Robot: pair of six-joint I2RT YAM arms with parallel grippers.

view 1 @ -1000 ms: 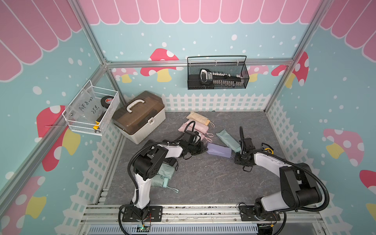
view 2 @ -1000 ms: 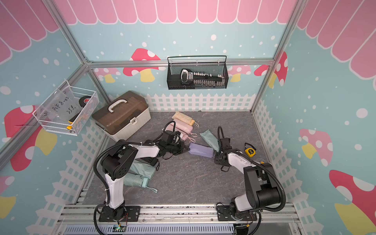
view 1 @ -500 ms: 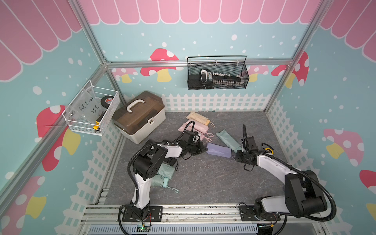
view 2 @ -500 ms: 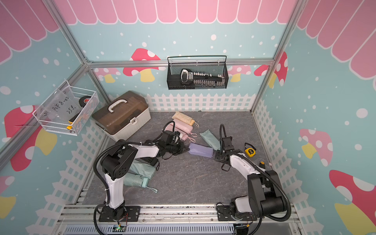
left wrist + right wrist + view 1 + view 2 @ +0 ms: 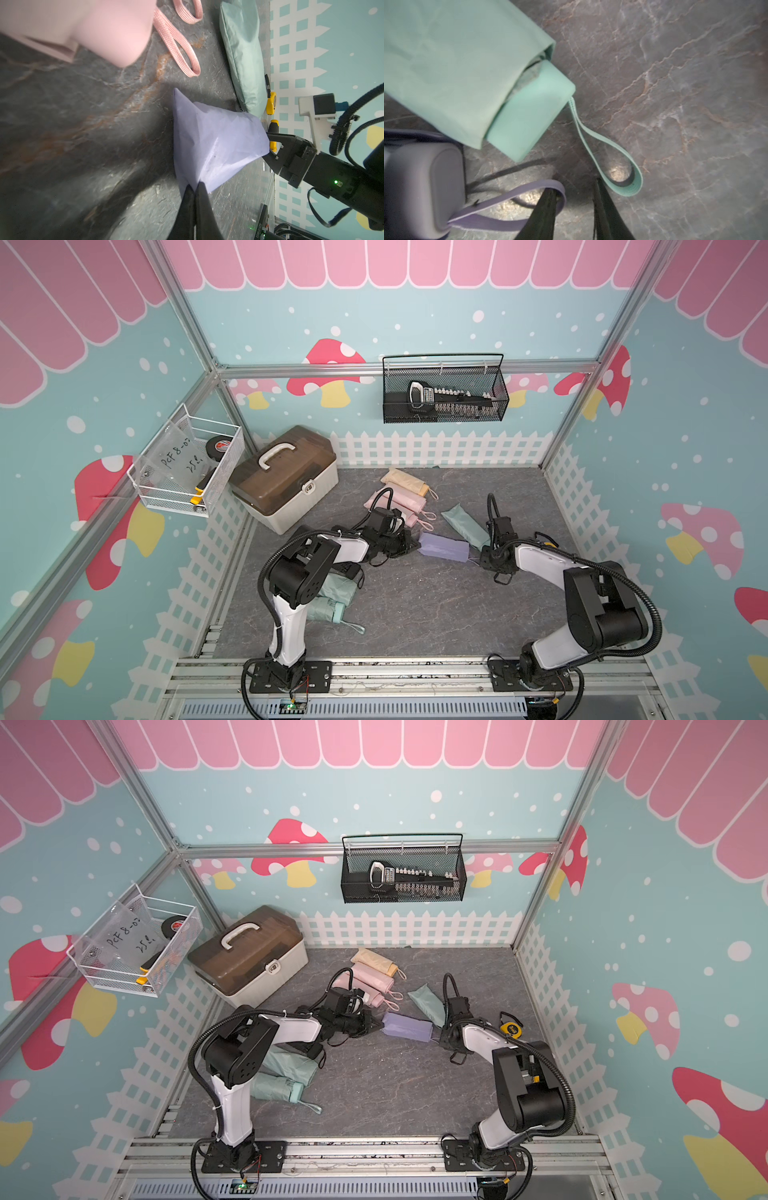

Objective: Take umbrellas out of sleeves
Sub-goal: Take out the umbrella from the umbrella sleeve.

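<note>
The left tool (image 5: 195, 193) clamps the lilac sleeve (image 5: 214, 141) by a corner; the right tool (image 5: 575, 199) stands open, one finger through the lilac wrist loop (image 5: 512, 193). Pulled so, the strap may slip off.

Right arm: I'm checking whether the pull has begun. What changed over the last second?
The right arm drew back slightly, then reached forward again; right hand ended almost where it began, open at the lilac loop. Nothing grasped or released. Left hand stays shut on the lilac sleeve.
</note>
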